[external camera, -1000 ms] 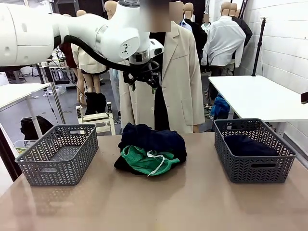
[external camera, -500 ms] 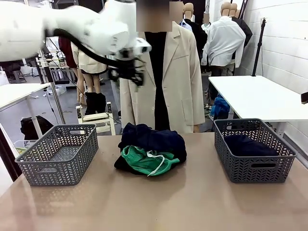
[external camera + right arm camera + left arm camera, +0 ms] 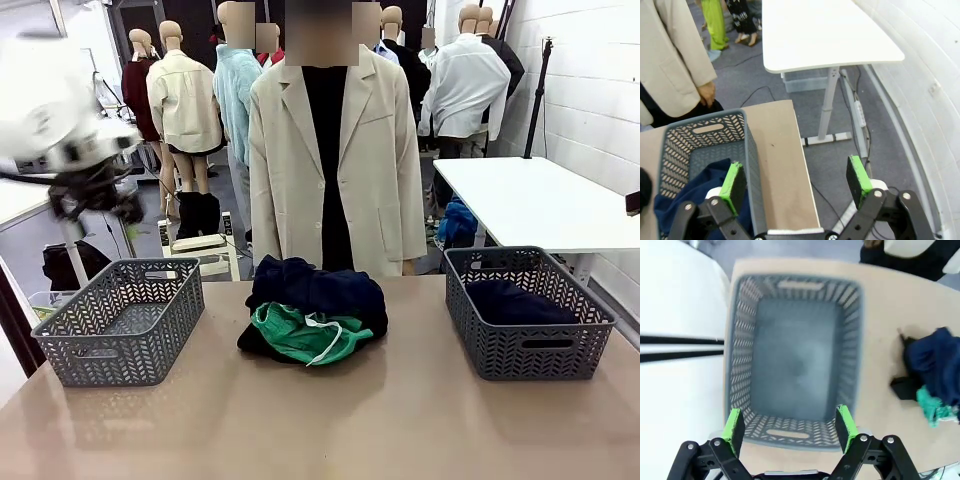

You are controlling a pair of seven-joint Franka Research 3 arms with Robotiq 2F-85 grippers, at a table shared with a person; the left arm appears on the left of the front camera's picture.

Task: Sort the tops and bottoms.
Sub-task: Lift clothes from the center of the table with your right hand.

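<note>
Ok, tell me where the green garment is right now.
In the front view the green garment lies on the table, centred between the left basket and the right basket, touching the navy garment behind it.

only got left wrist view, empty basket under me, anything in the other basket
Observer: Yes, the right basket holds a navy garment.
Operator: where's the right gripper
Observer: The right gripper hangs open short of that basket, off to the right.
Operator: person touching the pile
Observer: No, the person stands behind the pile, arms down.
</note>
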